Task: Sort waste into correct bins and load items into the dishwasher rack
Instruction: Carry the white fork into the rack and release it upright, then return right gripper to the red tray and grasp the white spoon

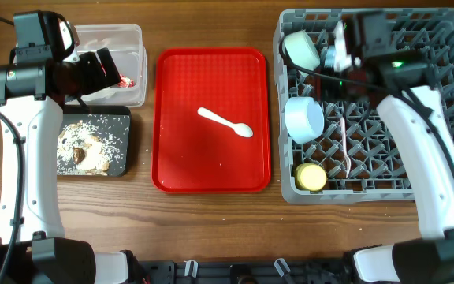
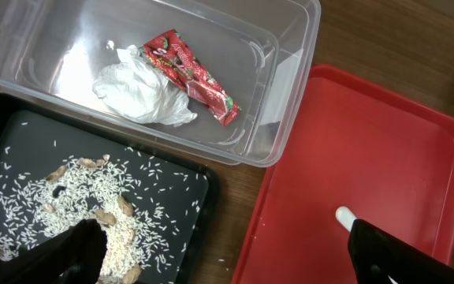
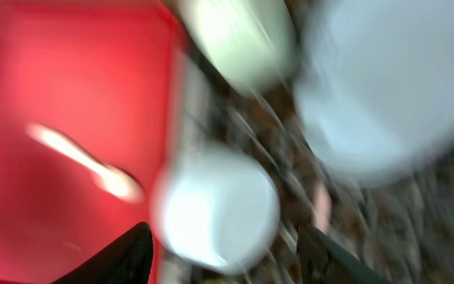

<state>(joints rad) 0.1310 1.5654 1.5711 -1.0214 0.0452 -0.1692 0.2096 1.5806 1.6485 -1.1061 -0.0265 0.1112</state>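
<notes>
The red snack wrapper (image 2: 191,75) and crumpled white napkin (image 2: 140,91) lie in the clear tub (image 2: 306,31). Rice crumbs with brown lumps (image 2: 77,197) cover the black tray (image 2: 176,177). My left gripper (image 2: 235,268) is open and empty above the clear tub. The white spoon (image 1: 225,122) lies on the red tray (image 1: 211,170). The dishwasher rack (image 1: 424,95) holds the pale green bowl (image 1: 302,49), light blue bowl (image 1: 303,118), yellow cup (image 1: 312,177) and fork (image 1: 345,146). My right gripper (image 3: 227,268) is open and empty above the rack's left side; its view is blurred.
The clear tub (image 1: 109,39) sits at the back left with the black tray (image 1: 123,146) in front of it. The rack stands directly right of the red tray. A large pale blue round shape, likely the plate (image 3: 385,87), shows blurred in the right wrist view.
</notes>
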